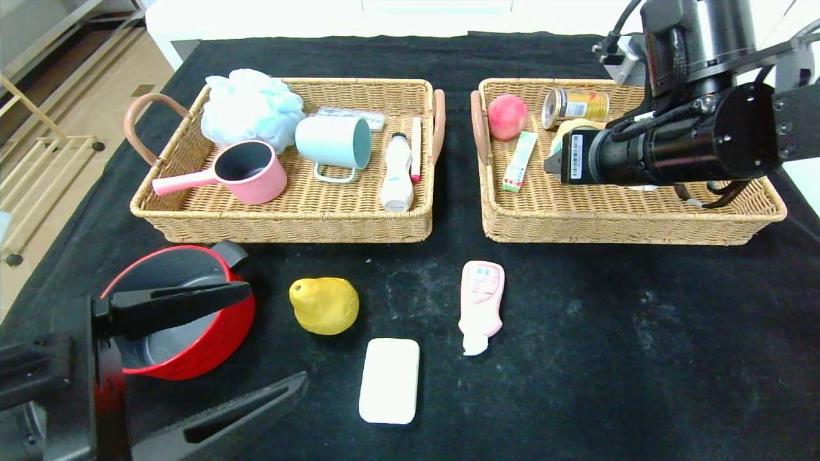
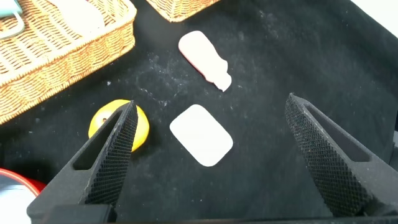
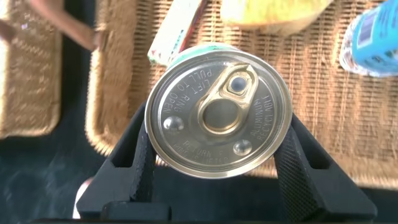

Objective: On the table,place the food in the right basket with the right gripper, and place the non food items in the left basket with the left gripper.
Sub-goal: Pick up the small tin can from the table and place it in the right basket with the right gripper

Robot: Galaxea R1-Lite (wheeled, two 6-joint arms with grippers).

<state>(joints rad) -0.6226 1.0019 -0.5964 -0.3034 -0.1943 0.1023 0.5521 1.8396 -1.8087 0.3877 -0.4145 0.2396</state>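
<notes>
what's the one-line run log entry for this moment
right gripper: shut on can, over right basket | left gripper: open, facing white soap bar | on table: pear, pink bottle, red pot

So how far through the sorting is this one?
Well along. The left basket holds a bath pouf, pink pot, mint mug and white bottle; the right basket holds a peach, yellow can and green packet. The right gripper holds a pull-tab can over the right basket. Left on the table: yellow pear, soap bar, pink tube, red pot. The left gripper is open near the red pot.
</notes>
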